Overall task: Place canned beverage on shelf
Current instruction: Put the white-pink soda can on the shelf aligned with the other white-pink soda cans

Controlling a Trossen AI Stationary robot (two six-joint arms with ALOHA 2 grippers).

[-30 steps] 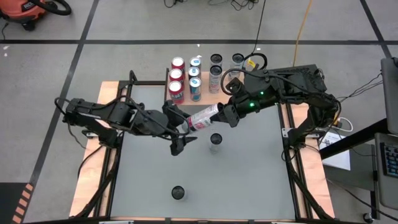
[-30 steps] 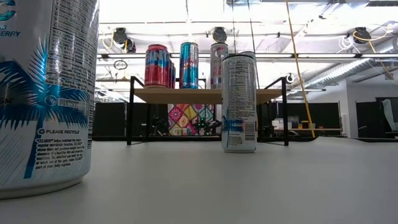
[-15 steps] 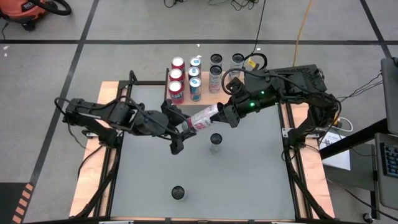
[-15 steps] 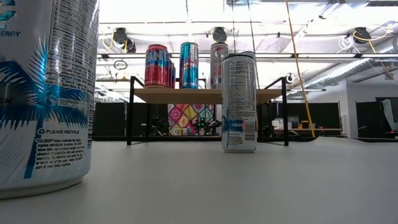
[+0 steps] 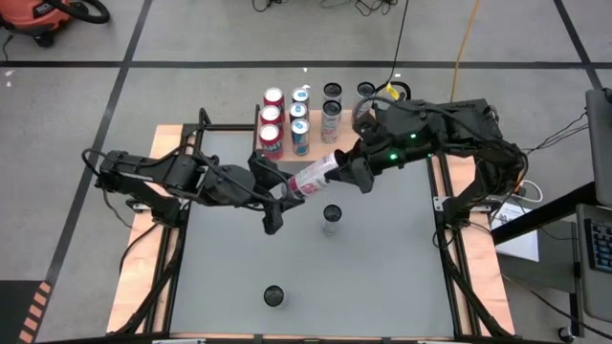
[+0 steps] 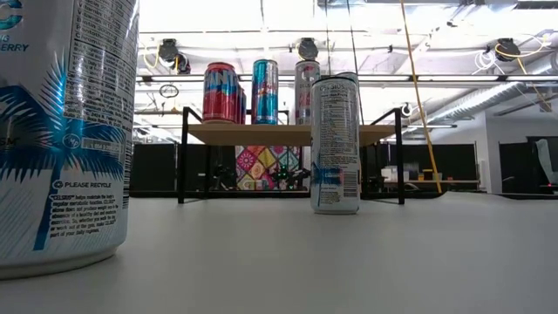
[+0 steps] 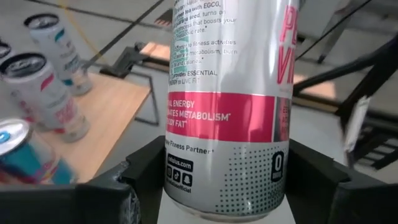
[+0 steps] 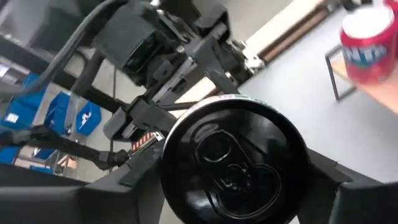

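since the can (image 5: 312, 178) is smooth, rigid and likely slippery, it is clamped on its lower body by the left gripper (image 5: 284, 194) and near its top by the right gripper (image 5: 340, 170).

An orange shop vacuum (image 5: 38, 17) sits on the floor beyond the counter's (image 5: 382, 268) far left corner; a yellow cable (image 5: 466, 38) trails past its far edge

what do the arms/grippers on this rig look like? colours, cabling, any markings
Both arms are dark, near-black, jointed links with black cables looped along them. The right arm shows small green indicator lights near its wrist and a yellow tag on top. The left arm shows no lit markers. The left gripper and right gripper have matte black, blocky fingers. No printed markings are legible.
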